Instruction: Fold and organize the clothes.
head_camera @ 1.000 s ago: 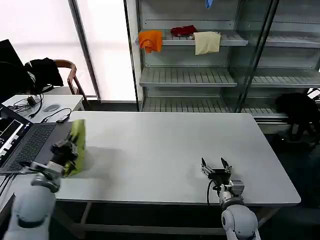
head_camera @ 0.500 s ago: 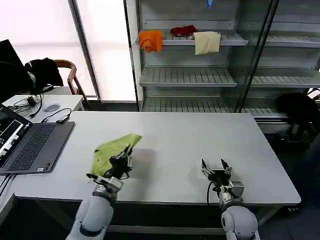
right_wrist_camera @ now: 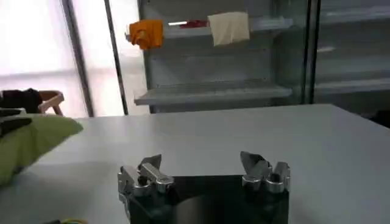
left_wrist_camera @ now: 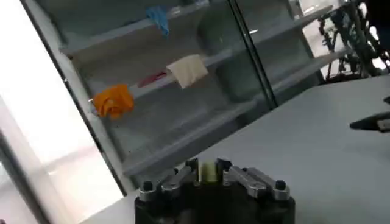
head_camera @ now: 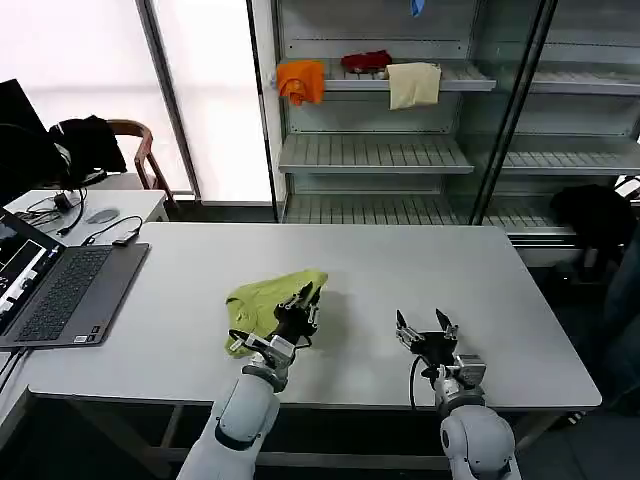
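The lime-green T-shirt (head_camera: 265, 303) hangs bunched above the white table (head_camera: 400, 270), a little left of the middle and toward the near edge. The left gripper (head_camera: 300, 308) sits at the right end of the shirt, its fingers pressed in on a fold of the cloth; in the left wrist view a strip of pale green shows pinched between the 2 fingers of the left gripper (left_wrist_camera: 208, 171). The rest of the shirt trails to the left of the gripper, rumpled, with part of it drooping down toward the near side of the table.

The right gripper (head_camera: 427, 334) rests near the front edge of the table, to the right of the shirt and clear of it. Its fingers are spread wide with nothing between them, which the right wrist view also shows (right_wrist_camera: 202, 163). In that same view the green shirt (right_wrist_camera: 30, 143) hangs off to the side above the tabletop.

A laptop (head_camera: 55, 290) stands open at the far-left corner of the table, apart from the shirt. Behind the table stands a glass-fronted shelf unit (head_camera: 380, 150); on its upper shelf lie an orange cloth (head_camera: 301, 80), a red cloth (head_camera: 366, 61) and a cream cloth (head_camera: 413, 84). At the far left, a chair (head_camera: 135, 140) has a dark garment (head_camera: 88, 142) over it.
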